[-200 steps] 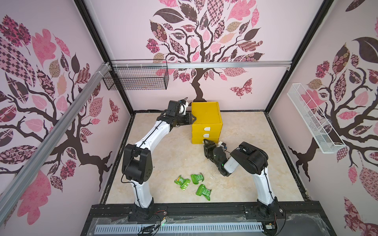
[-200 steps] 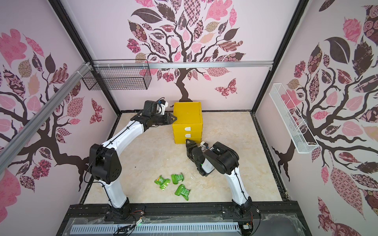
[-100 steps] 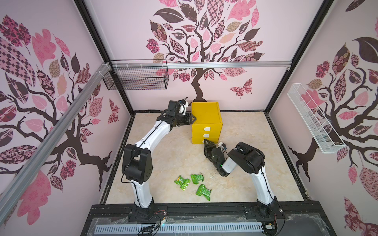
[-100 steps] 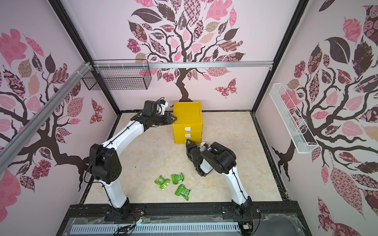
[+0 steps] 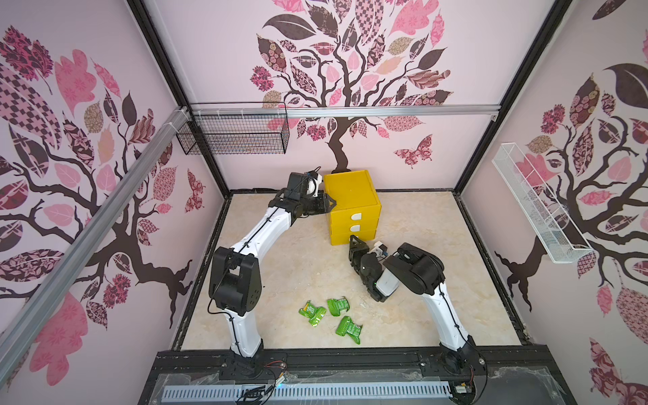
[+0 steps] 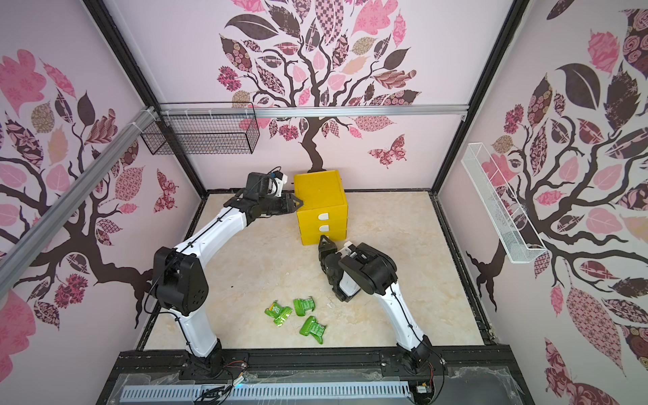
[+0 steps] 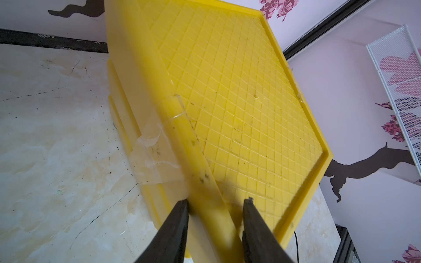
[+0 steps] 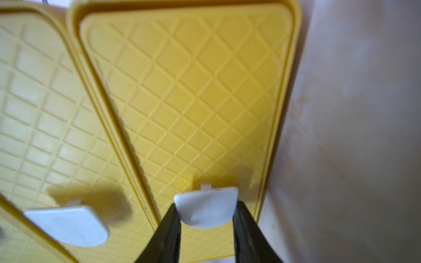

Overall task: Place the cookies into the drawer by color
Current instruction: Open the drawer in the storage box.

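Three green cookies [image 5: 338,304] lie on the floor [image 5: 280,252]. I have the left gripper [image 7: 216,200] pinching the drawer [image 5: 352,196] at its top edge, and the right gripper [image 8: 206,203] clamped on the bottom handle [image 8: 205,213].

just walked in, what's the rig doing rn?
The left arm's fingers clamp the top edge of the yellow chest of drawers, apparently to steady it. The right arm's fingers are shut on the bottom drawer's white handle; that drawer is not pulled out yet. Three green cookies lie on the floor in front. No cookies of other colors are in sight.
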